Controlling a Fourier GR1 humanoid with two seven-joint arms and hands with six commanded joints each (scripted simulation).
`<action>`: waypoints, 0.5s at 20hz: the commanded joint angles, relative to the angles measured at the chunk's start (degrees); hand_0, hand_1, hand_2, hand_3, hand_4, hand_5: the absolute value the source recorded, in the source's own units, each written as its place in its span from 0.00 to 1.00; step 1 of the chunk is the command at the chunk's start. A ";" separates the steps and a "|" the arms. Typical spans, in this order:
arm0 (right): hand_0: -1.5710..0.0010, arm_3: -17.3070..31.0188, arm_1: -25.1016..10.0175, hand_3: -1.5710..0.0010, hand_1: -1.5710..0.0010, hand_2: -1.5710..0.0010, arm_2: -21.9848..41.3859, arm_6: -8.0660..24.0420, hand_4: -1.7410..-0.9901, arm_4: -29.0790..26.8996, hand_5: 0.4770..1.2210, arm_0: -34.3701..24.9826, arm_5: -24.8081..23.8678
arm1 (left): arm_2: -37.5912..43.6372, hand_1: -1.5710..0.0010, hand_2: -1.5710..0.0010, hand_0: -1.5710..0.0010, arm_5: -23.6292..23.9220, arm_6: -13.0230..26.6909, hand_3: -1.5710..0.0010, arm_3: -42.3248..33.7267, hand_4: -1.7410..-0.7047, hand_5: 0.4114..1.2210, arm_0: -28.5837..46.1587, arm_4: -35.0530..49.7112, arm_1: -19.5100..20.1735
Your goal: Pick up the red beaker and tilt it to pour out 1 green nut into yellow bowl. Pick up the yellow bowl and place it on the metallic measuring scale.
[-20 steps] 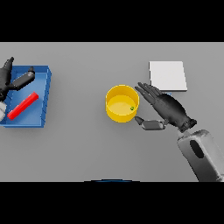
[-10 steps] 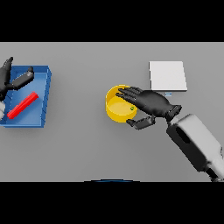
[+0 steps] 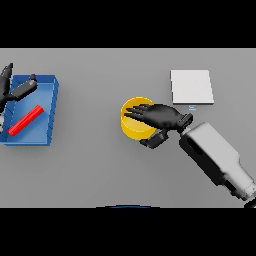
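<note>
Right hand (image 3: 162, 117) | moved from beside to over yellow bowl (image 3: 131, 129), fingers across the opening, thumb curling under near rim (grasp forming, not closed) | bowl on worktop (image 3: 100, 165), near scale (image 3: 192, 86) | left hand (image 3: 15, 87) relaxed above blue tray (image 3: 52, 107), red beaker (image 3: 27, 120) inside.

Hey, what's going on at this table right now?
The robot's right hand is over the yellow bowl near the middle of the grey table, fingers reaching across its rim and thumb at its near side, apparently closing in to pick it up. The bowl sits on the table, not on the metallic measuring scale beyond it to the right. The red beaker lies in the blue tray at the far left, where the left hand shows, fingers straight.
</note>
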 commanded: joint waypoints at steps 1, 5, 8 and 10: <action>1.00 1.18 0.30 1.00 1.00 1.00 0.49 0.15 0.60 0.48 0.26 -0.12 -0.05 | 0.21 1.00 1.00 1.00 0.21 -0.34 1.00 0.22 0.91 0.40 0.33 0.33 -0.29; 1.00 2.47 -0.08 1.00 1.00 1.00 1.84 0.19 0.58 1.43 0.27 -1.00 1.64 | 0.19 1.00 1.00 1.00 0.30 -0.24 1.00 -0.04 0.91 0.40 0.18 -0.06 0.23; 1.00 3.31 0.50 1.00 1.00 1.00 2.75 1.13 0.58 2.33 0.32 -1.99 2.13 | 0.26 1.00 1.00 1.00 0.13 -0.72 1.00 0.13 0.91 0.39 0.42 0.02 0.40; 1.00 3.46 1.29 0.97 0.99 0.98 3.00 2.56 0.56 2.44 0.37 -2.13 2.72 | 0.25 1.00 1.00 1.00 -0.19 -0.58 1.00 0.29 0.92 0.39 0.00 0.10 0.20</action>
